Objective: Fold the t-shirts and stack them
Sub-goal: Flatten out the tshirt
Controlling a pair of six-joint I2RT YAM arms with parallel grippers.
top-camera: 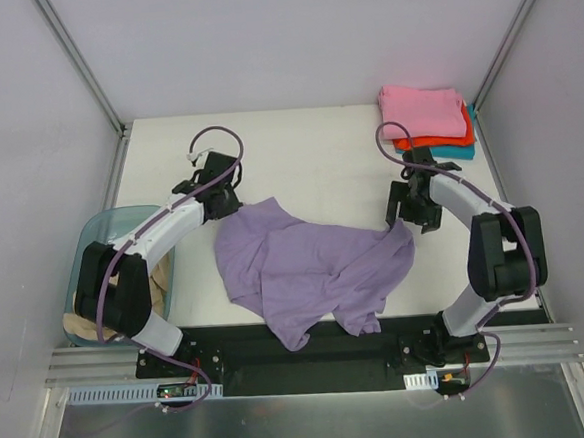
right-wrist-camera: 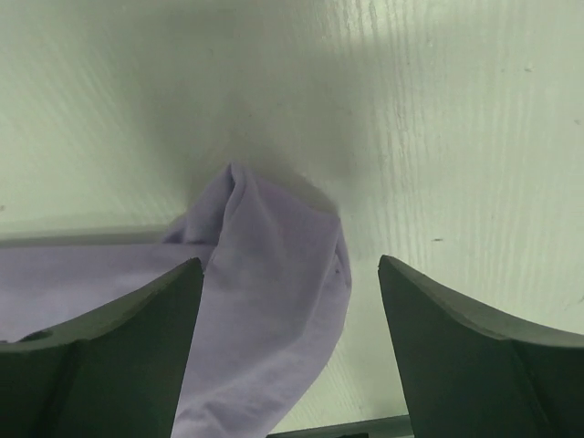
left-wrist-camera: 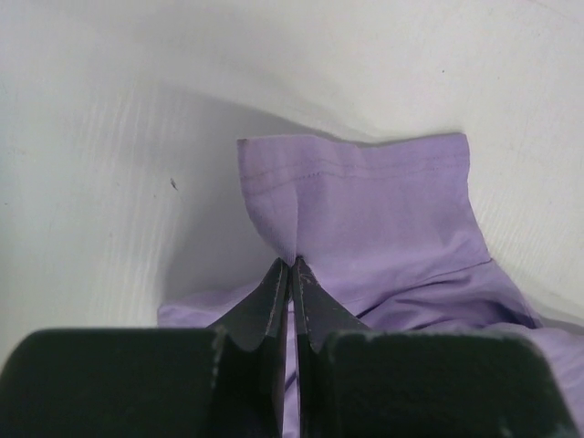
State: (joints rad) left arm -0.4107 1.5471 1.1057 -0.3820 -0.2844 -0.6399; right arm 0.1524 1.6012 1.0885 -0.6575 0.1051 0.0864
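A lavender t-shirt (top-camera: pixel 305 268) lies crumpled on the white table between the two arms, its lower edge hanging over the near edge. My left gripper (top-camera: pixel 225 199) is at the shirt's upper left and is shut on a pinch of its hemmed edge (left-wrist-camera: pixel 365 201); the left gripper's (left-wrist-camera: pixel 294 265) jaws press together with cloth between them. My right gripper (top-camera: pixel 412 216) stands open over the shirt's right corner. In the right wrist view the right gripper (right-wrist-camera: pixel 289 260) straddles a raised fold of lavender cloth (right-wrist-camera: pixel 274 292) without touching it.
Folded shirts are stacked at the back right: pink (top-camera: pixel 422 105) on top, orange-red (top-camera: pixel 447 140) below, teal (top-camera: pixel 465 153) at the bottom. A translucent pale-blue bin (top-camera: pixel 102 220) at the left edge holds a tan shirt (top-camera: pixel 160 288).
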